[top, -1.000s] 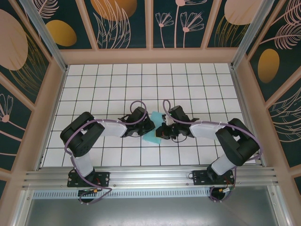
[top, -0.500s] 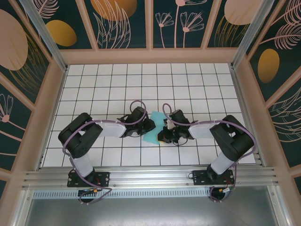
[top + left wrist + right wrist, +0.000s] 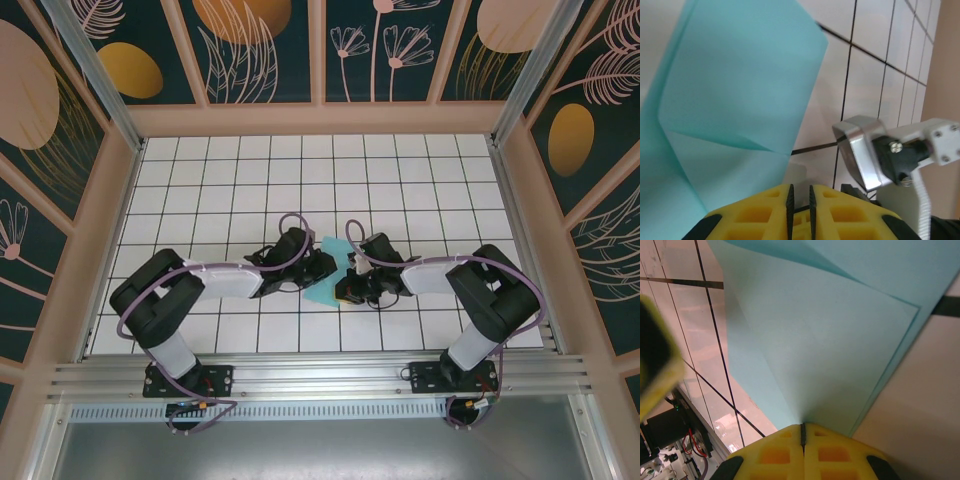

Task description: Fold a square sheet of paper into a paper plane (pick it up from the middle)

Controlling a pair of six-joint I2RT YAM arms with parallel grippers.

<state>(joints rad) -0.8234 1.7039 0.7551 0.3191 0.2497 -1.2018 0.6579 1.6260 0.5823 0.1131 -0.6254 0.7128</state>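
Note:
The square sheet of paper (image 3: 322,290) is light turquoise and partly folded, with creases and overlapping layers (image 3: 740,75). It sits low over the middle of the grid table, between the two grippers. My right gripper (image 3: 801,426) is shut on the sheet (image 3: 830,340), whose lower edge runs into its closed yellow jaws; from above that gripper (image 3: 345,285) is at the sheet's right side. My left gripper (image 3: 800,187) is raised over the sheet's left part, its pads a narrow gap apart with nothing between them. In the top view it (image 3: 320,268) overlaps the sheet's left side.
The white grid table (image 3: 230,180) is walled by tan boards on three sides. A silver block on the right wrist (image 3: 865,155) hangs close in front of my left fingers. A blurred yellow left finger (image 3: 655,355) shows at the left edge of the right wrist view.
The right arm pulled its elbow in, then held still. The left arm's elbow swung out to the left while its gripper rose over the sheet. The sheet shifted slightly.

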